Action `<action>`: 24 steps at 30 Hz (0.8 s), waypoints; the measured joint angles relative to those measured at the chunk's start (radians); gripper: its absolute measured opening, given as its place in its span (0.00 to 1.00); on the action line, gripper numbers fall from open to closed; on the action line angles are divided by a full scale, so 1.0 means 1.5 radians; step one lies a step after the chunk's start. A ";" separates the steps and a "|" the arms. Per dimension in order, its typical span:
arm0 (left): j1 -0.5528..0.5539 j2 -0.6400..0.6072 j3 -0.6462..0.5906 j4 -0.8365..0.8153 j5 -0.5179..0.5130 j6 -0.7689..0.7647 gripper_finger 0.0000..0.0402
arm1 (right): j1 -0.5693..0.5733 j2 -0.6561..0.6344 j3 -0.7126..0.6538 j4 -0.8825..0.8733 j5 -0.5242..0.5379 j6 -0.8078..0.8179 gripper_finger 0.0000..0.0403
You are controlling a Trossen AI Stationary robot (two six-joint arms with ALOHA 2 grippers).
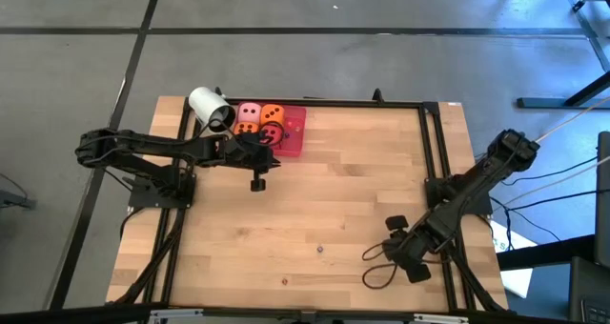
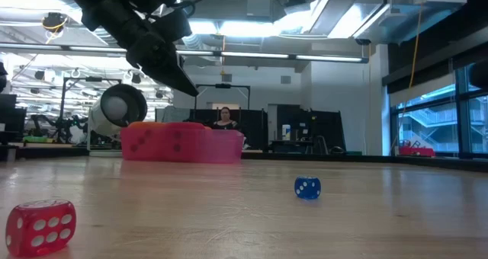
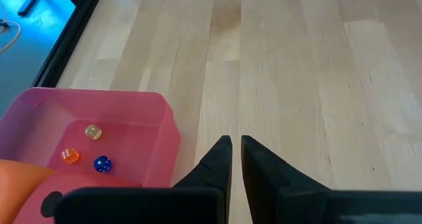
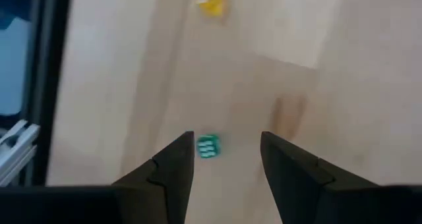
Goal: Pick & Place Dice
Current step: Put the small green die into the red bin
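the red tray (image 1: 292, 139) at the desk's (image 1: 334, 219) far edge holds big dice (image 1: 259, 120) and three tiny ones (image 3: 93, 132). left pincer (image 3: 235, 145) clenched beside it; right pincer (image 4: 223, 148) released near the right edge.

l gripper (image 3: 236, 145) fingers nearly together, arm stretched out; r gripper (image 4: 227, 141) fingers apart, arm folded.

A pale wooden desk (image 1: 324, 191) carries a red tray (image 1: 291, 133) at its far edge. Beside the tray lies a white cup (image 1: 210, 107). Well away from the tray, toward the near edge, sit four tiny dice: blue (image 2: 307, 187), red, green and yellow (image 2: 41, 225).
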 joint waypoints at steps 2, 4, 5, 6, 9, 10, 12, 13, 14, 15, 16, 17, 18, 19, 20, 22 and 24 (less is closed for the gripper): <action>0.000 0.000 0.000 0.000 0.000 0.000 0.07 | 0.014 0.014 0.000 0.012 -0.007 0.000 0.44; 0.000 0.000 0.000 0.000 0.000 0.000 0.07 | 0.027 0.027 0.000 0.013 -0.011 0.001 0.44; 0.000 0.000 0.000 0.000 0.000 0.000 0.07 | 0.031 0.036 0.000 0.015 -0.011 0.000 0.44; 0.000 0.000 0.000 0.000 0.000 0.001 0.07 | 0.035 0.044 0.000 0.014 -0.011 0.000 0.44; 0.000 0.000 0.000 -0.001 0.000 0.001 0.07 | 0.040 0.062 0.000 0.024 -0.013 -0.003 0.44; 0.000 0.000 0.000 -0.002 0.000 0.001 0.07 | 0.042 0.068 0.000 0.024 -0.012 -0.003 0.44; 0.000 0.000 0.000 -0.001 0.000 0.001 0.07 | 0.044 0.075 0.000 0.031 -0.012 -0.004 0.44; 0.000 0.000 0.000 -0.002 0.000 0.001 0.07 | 0.044 0.079 0.000 0.038 -0.012 -0.006 0.44; 0.000 0.000 0.000 -0.002 0.000 0.001 0.07 | 0.044 0.082 0.000 0.038 -0.012 -0.006 0.44; 0.000 0.000 0.000 -0.002 0.000 0.001 0.07 | 0.044 0.084 0.000 0.038 -0.013 -0.006 0.44; 0.000 0.000 0.000 -0.002 0.000 0.000 0.07 | 0.044 0.088 0.000 0.042 -0.013 -0.005 0.44; 0.000 0.000 0.000 -0.004 0.000 0.000 0.07 | 0.044 0.093 0.000 0.045 -0.013 -0.005 0.43; 0.000 0.000 0.000 -0.005 0.000 0.000 0.07 | 0.045 0.097 0.000 0.044 -0.013 -0.006 0.43; 0.000 0.000 0.000 -0.005 0.000 0.001 0.07 | 0.046 0.102 0.000 0.045 -0.014 -0.008 0.43; 0.000 0.000 0.000 -0.005 0.000 0.000 0.07 | 0.047 0.108 0.000 0.052 -0.016 -0.014 0.42; 0.000 0.000 0.000 -0.005 0.000 0.000 0.07 | 0.048 0.120 0.001 0.055 -0.015 -0.023 0.41; 0.000 0.000 0.000 -0.006 0.000 0.001 0.07 | 0.047 0.129 0.003 0.053 -0.015 -0.023 0.39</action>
